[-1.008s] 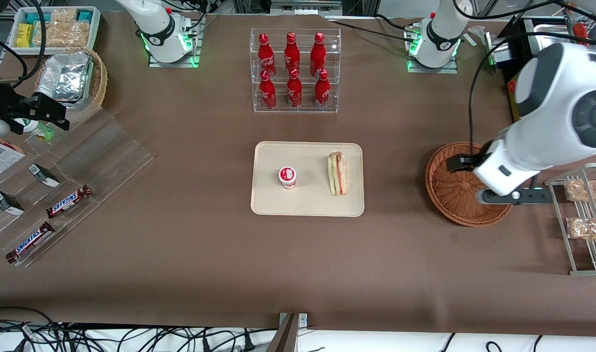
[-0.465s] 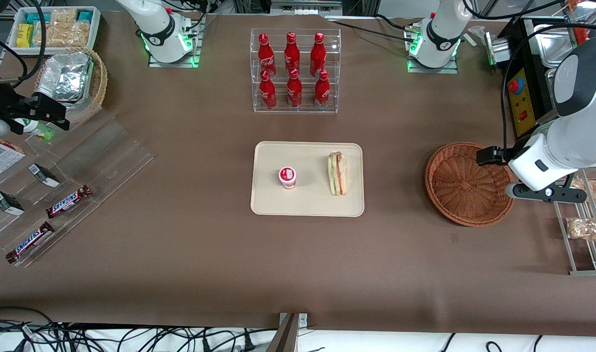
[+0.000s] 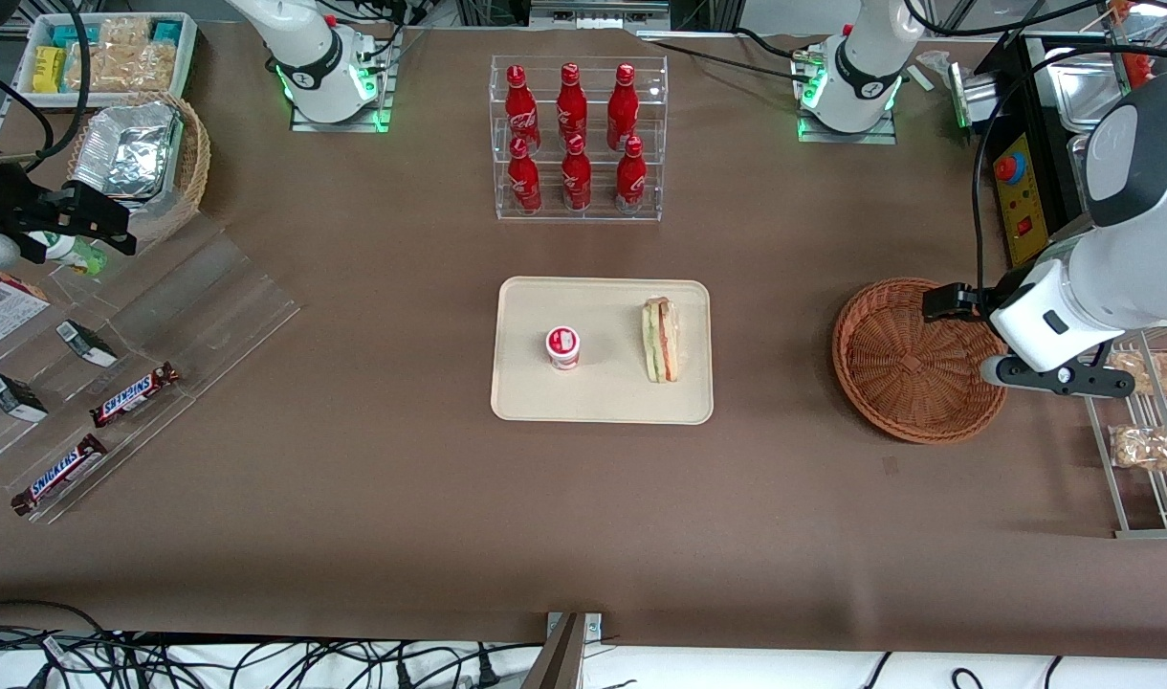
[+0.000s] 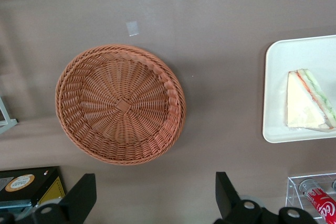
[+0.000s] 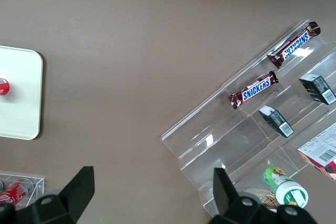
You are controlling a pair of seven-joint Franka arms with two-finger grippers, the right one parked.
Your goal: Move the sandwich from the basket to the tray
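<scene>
The sandwich (image 3: pixel 660 340) lies on the cream tray (image 3: pixel 603 402), at the edge nearest the basket; it also shows in the left wrist view (image 4: pixel 310 100) on the tray (image 4: pixel 278 93). The reddish-brown basket (image 3: pixel 913 359) is empty, as the left wrist view (image 4: pixel 121 103) also shows. My left gripper (image 3: pixel 1052 378) hangs high over the basket's rim on the working arm's side. In the left wrist view the gripper (image 4: pixel 155 203) is open and empty, above bare table beside the basket.
A small red-lidded cup (image 3: pixel 562 346) stands on the tray. A clear rack of red bottles (image 3: pixel 577 139) stands farther from the camera. A wire rack of bagged snacks (image 3: pixel 1143 421) is close beside the gripper. Acrylic shelves with Snickers bars (image 3: pixel 134 394) lie toward the parked arm's end.
The left arm has drawn off the basket toward its own end of the table, then eased slightly back over the rim. The sandwich, tray and basket have not moved.
</scene>
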